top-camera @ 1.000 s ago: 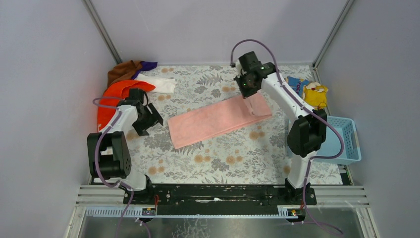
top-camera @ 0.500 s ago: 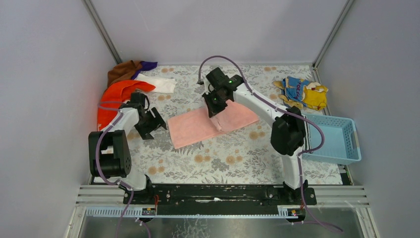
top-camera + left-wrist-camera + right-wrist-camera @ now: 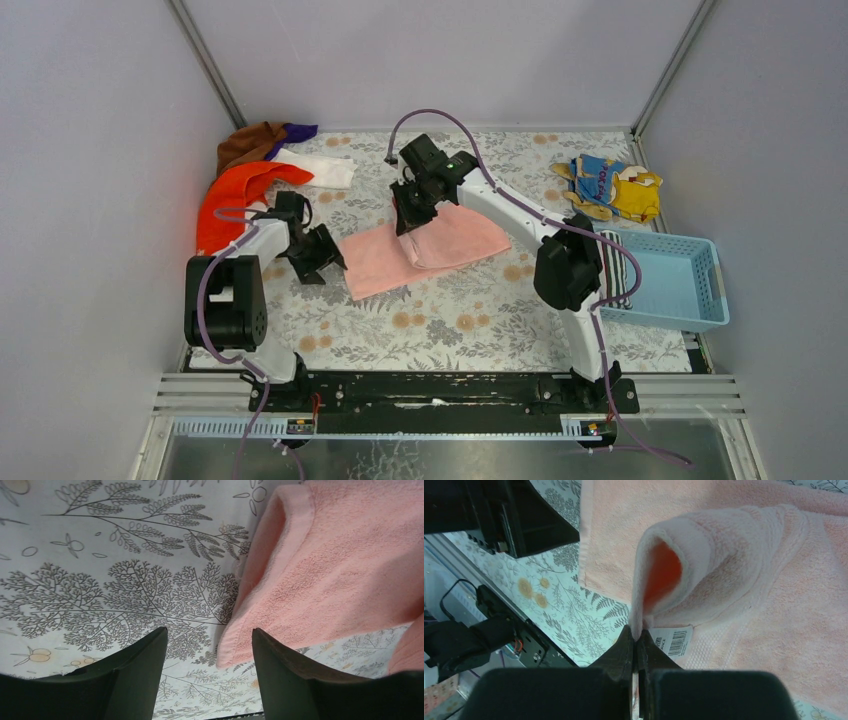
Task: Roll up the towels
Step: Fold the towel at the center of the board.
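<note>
Floral tablecloth covers the table under both my arms, with grey walls on three sides.

My right gripper is pinched tight on an edge of the pink towel. From its wrist camera, the fingers meet with the towel's hem squeezed between them. Just ahead of them the held layer curls over into an open loop above the flat part of the towel. A white barcode tag sits just right of my fingertips, on the lower layer.

My left gripper sits low over the cloth with its jaws apart and nothing between them. The towel's near corner lies just ahead of the gap, toward the right finger, and the rest of it spreads away ahead and to the right. I cannot tell whether that finger touches it.

Beyond my left gripper and to its left lie the orange towel, brown towel, purple towel and white towel, bunched together. Well off to the right of my right gripper is a blue basket, with a striped towel at its left end, partly hidden by my arm. A yellow-and-blue cloth lies beyond the basket.
</note>
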### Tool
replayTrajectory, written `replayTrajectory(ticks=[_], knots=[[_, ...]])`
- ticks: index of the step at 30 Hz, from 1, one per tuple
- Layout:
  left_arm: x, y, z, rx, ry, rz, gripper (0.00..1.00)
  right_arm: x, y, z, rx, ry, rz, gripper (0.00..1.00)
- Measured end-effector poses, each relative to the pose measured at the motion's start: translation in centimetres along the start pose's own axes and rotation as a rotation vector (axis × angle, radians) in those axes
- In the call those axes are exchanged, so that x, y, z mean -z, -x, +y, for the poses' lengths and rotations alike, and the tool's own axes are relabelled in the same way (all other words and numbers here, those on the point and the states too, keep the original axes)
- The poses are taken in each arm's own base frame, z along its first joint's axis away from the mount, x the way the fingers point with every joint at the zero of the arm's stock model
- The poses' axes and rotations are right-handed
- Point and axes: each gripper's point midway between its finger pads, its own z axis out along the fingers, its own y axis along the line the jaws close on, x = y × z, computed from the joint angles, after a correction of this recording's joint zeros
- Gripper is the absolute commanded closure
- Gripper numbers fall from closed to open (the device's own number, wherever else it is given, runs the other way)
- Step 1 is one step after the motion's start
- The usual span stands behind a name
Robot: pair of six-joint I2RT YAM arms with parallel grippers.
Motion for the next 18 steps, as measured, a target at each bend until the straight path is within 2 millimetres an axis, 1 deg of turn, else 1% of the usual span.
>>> replayTrajectory(ticks=[3, 5, 10, 14, 18], knots=[[-0.2, -0.2, -0.4, -0.006, -0.012, 0.007, 0.42, -0.3, 0.4, 0.3, -0.027, 0.013, -0.011, 1.0], [-0.2, -0.1, -0.5, -0.005, -0.017, 0.008, 0.43, -0.8, 0.6, 0.6, -0.045, 0.027, -0.013, 1.0], [-0.5, -0.2, -0.7, -0.009, -0.024, 0.013, 0.47, -2.8, 0.6, 0.7, -0.084, 0.049, -0.005, 1.0], [-0.7, -0.2, -0.7, -0.008, -0.025, 0.02, 0.49, -4.5, 0.3, 0.8, -0.107, 0.066, 0.013, 1.0], [-0.9, -0.4, -0.7, -0.011, -0.022, 0.029, 0.54, -6.2, -0.2, 1.1, -0.131, 0.086, 0.036, 1.0]])
